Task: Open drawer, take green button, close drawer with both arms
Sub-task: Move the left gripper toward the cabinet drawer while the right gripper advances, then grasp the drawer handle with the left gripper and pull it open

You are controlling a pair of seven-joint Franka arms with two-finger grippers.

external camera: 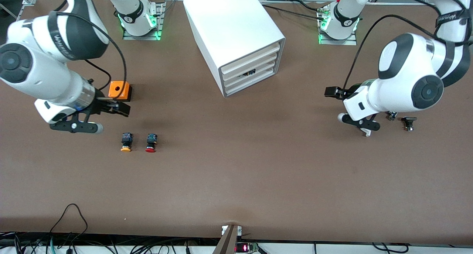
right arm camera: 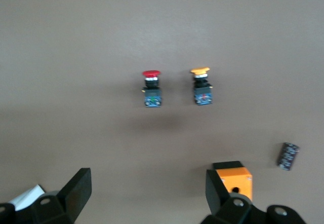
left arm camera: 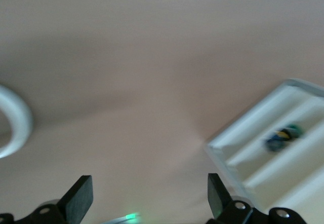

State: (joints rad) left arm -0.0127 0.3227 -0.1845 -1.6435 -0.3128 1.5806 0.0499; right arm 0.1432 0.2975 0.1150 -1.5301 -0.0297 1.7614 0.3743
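Nearest the front camera, orange button (external camera: 125, 142) and red button (external camera: 150, 142) side by side on bare table (external camera: 236, 187), plenty of open room around. Above them, right gripper (external camera: 123, 109) with fingers spread wide, empty, beside orange box (external camera: 119, 90). Toward the other end, left gripper (external camera: 332, 92) also wide and empty. Farthest, cabinet (external camera: 233, 36), third drawer (external camera: 250, 74) slightly open, green button (left arm camera: 284, 134) inside.

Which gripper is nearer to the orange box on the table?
The right gripper: it hovers open just beside the orange box. The left gripper, also open, is toward the left arm's end of the table, past the cabinet.
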